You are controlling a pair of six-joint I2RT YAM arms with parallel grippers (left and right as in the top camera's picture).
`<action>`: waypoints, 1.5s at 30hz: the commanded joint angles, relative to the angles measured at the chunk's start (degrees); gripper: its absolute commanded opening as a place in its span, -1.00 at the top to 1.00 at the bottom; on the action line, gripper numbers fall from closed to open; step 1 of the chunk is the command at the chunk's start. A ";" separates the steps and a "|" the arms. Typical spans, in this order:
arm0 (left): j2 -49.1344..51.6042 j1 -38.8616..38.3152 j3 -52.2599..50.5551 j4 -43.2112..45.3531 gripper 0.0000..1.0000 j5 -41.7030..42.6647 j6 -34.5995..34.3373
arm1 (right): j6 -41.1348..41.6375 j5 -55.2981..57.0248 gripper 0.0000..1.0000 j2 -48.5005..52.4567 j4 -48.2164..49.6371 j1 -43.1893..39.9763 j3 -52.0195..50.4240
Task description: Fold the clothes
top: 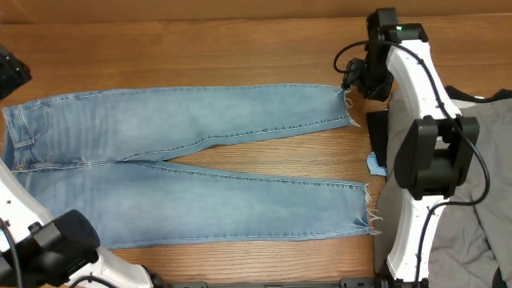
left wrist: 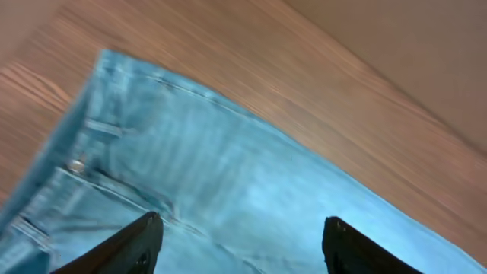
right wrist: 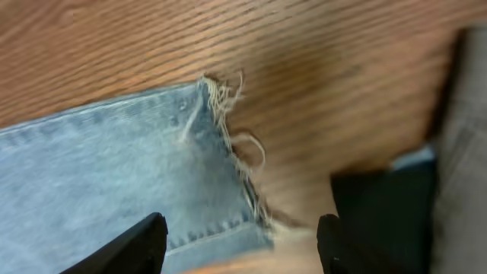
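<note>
Denim of a light blue colour covers most of the wooden worktop (top: 240,60). The jeans (top: 200,160) lie flat, with the waistband (top: 14,140) at the left edge of the overhead frame and both legs running to the right. Nearest, along the bottom of the frame, the lower leg (top: 240,208) lies smooth, its frayed end at the lower right. Beyond it the upper leg (top: 224,120) spreads a little away, so a narrow wedge of wood shows between them.

Farther off, the two grippers hang over the far side of the garment. The left gripper (left wrist: 240,228) is above the waistband corner at the upper left, its fingers (left wrist: 137,243) spread wide and holding nothing. The right gripper (right wrist: 240,228) is above the frayed hem (right wrist: 228,144) of the upper leg at the upper right, also spread and empty. A grey garment (top: 492,160) lies at the right edge, apart from the jeans.

I judge the step in hand is to take the far edge at both ends and lay the upper leg over the lower one. To do it well, each gripper should come down just inside its corner and not on the loose threads. It should pinch the full thickness of cloth and lift only a little. Both should then travel together toward the near edge, so the side seams meet without a wrinkle.
</note>
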 commanded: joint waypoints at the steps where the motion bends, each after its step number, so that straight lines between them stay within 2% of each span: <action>1: -4.94 -1.49 1.51 -2.14 -0.41 6.05 3.04 | -3.56 -3.93 -0.34 2.97 1.25 0.31 -0.22; 8: -10.60 -2.71 1.51 -6.84 -0.42 6.03 5.20 | -4.33 -5.05 -0.32 6.16 4.87 1.05 -2.45; 14: -13.44 -2.75 1.51 -10.34 -0.41 3.91 5.62 | -4.09 -5.88 -0.09 6.16 10.69 1.97 -7.78; 15: -13.68 -2.75 1.51 -10.91 -0.40 3.48 5.62 | -3.52 -5.88 0.05 6.16 11.87 2.01 -8.44; 16: -13.77 -2.75 1.51 -11.43 -0.39 3.04 5.66 | -2.73 -5.86 0.30 6.16 13.20 1.99 -9.03; 18: -13.75 -2.75 1.51 -12.15 -0.34 2.34 5.62 | -0.79 -5.73 0.59 6.16 16.98 1.92 -9.92; 22: -13.66 -2.75 1.49 -12.39 -0.30 1.55 5.60 | 1.77 -5.68 0.92 5.88 23.28 -0.33 -7.50; 23: -13.66 -2.75 1.49 -12.39 -0.30 1.27 5.57 | 2.03 -5.77 0.92 5.88 23.41 -0.85 -6.43; 28: -13.66 -2.73 1.49 -13.70 -0.39 -2.19 5.55 | 2.03 -5.86 0.87 5.75 18.67 -4.35 4.31; 31: -13.68 -2.67 1.49 -14.99 -0.38 -4.07 5.51 | -0.37 -5.88 0.56 5.01 12.57 -5.03 10.49; 33: -13.75 -2.64 1.49 -15.30 -0.38 -5.35 5.01 | -2.23 -5.79 0.29 3.87 8.33 -5.03 14.62; 35: -13.79 -2.64 1.49 -15.72 -0.40 -6.49 4.87 | -2.89 -5.84 0.17 2.27 4.63 -5.03 18.01; 36: -13.79 -2.64 1.49 -16.00 -0.49 -7.48 4.39 | -2.89 -5.86 0.13 1.42 3.04 -5.03 19.39; 42: -13.68 -1.68 1.46 -16.28 -0.71 -17.73 -3.96 | -3.08 -6.29 0.04 -9.27 -5.27 -4.81 23.67; 45: -13.20 0.72 0.63 -16.33 -0.75 -19.08 -6.43 | -3.08 -6.32 -0.03 -15.39 -8.26 -4.44 23.67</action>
